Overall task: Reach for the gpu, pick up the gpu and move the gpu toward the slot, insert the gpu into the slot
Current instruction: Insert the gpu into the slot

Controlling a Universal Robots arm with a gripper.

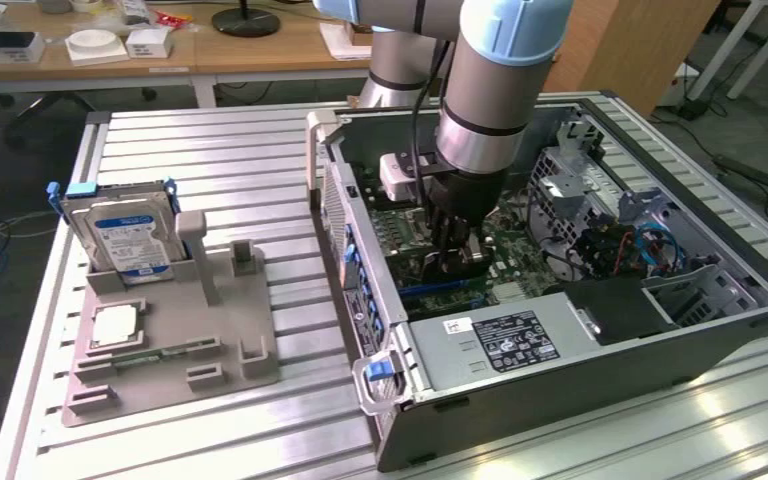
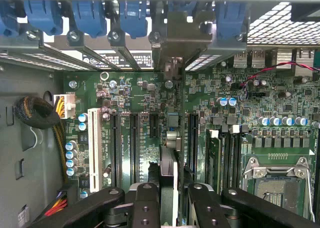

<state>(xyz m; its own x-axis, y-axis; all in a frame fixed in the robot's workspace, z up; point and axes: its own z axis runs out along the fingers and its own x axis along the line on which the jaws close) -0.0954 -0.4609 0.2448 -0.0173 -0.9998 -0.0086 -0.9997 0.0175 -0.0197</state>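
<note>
My gripper (image 1: 448,252) is down inside the open computer case (image 1: 758,300), shut on the gpu (image 1: 427,264), a thin dark card held upright just over the green motherboard (image 1: 518,255). In the wrist view the gpu (image 2: 169,175) shows edge-on between my two black fingers (image 2: 146,200), running away toward its silver end bracket (image 2: 172,42) at the case's rear wall. It stands in line with the long black expansion slots (image 2: 134,143) on either side. The slot under the card is mostly hidden by the card itself. Whether the card's lower edge touches it I cannot tell.
A hard drive (image 1: 124,240) with a blue-white label stands in a grey fixture (image 1: 237,350) at the exterior view's left. Inside the case are a power supply (image 1: 504,340), a CPU socket (image 2: 275,183), a cable bundle (image 2: 35,112) and blue card latches (image 2: 132,17).
</note>
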